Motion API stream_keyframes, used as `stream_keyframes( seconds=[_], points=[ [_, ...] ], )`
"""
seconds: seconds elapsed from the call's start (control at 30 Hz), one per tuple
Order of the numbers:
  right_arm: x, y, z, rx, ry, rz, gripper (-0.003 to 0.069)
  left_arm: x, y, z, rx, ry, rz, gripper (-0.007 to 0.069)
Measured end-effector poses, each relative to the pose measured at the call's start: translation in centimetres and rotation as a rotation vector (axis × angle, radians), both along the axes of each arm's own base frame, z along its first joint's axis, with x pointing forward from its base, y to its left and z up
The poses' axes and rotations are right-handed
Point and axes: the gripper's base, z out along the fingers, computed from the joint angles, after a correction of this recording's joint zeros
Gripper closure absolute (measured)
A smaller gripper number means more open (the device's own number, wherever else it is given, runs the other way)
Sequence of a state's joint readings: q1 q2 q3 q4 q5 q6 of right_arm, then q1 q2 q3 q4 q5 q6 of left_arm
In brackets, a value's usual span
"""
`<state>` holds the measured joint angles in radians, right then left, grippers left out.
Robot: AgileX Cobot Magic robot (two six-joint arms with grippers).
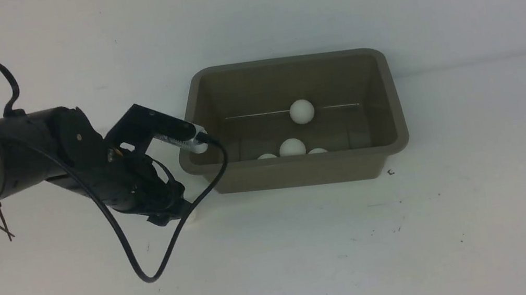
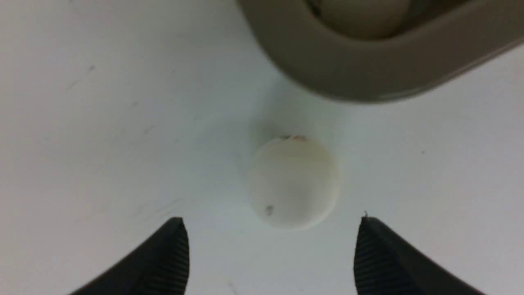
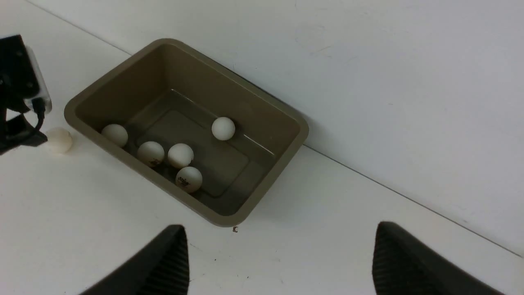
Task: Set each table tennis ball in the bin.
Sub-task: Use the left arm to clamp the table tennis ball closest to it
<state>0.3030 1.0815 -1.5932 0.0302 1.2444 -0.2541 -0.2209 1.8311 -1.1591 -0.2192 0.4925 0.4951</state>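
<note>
Entry: 1 ball left outside.

Position: the loose table tennis ball (image 2: 292, 182) sits on the white table (image 1: 413, 229) just beside the outside of a rounded corner of the bin (image 1: 298, 169), on the robot's left, with a strip of table showing between ball and rim. The right wrist view shows 5 balls (image 3: 180, 155) already on the bin floor: 4 clustered along 1 long wall and 1 apart.

Jaws: the left gripper (image 2: 271, 237) is spread wide with nothing between its fingers. Its 2 ribbed fingertips (image 2: 172, 246) flank the ball, which lies centred ahead of them. They look short of its widest part, though the steep angle makes that hard to confirm. The right gripper (image 3: 279, 246) is also spread and empty, well back from the bin.

Handling, as a judgement: expect the ball to be very light, hollow and stiff-shelled, smooth, and quick to roll at any one-sided touch. Bring both pads onto its widest girth, on opposite sides, and close gently and evenly (an off-centre pinch would likely squirt it away, possibly against the bin wall).

Appearance: white, matte and round, far smaller than the bin. A small dark-and-red print shows at 1 edge and a faint grey speck nearer the fingers. No dents are visible.
</note>
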Motion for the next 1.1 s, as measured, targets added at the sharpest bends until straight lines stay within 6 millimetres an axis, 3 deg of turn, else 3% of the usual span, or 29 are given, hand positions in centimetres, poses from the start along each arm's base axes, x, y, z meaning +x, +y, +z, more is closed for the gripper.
stream_keyframes(
  seconds=[0.33,0.8,1.1],
  points=[
    [0.1,0.0,0.2,0.002,-0.023,-0.002,0.0133,0.5,-1.0,-1.8,-0.086,0.013,-0.048,0.0143],
    [0.2,0.0,0.4,0.009,-0.049,-0.001,0.0134,1.3,-1.0,-3.1,-0.073,-0.024,-0.034,0.0143],
    [0.2,0.0,0.5,0.010,-0.057,-0.001,0.0134,1.6,-1.0,-5.2,-0.061,0.013,-0.026,0.0153]
  ],
)
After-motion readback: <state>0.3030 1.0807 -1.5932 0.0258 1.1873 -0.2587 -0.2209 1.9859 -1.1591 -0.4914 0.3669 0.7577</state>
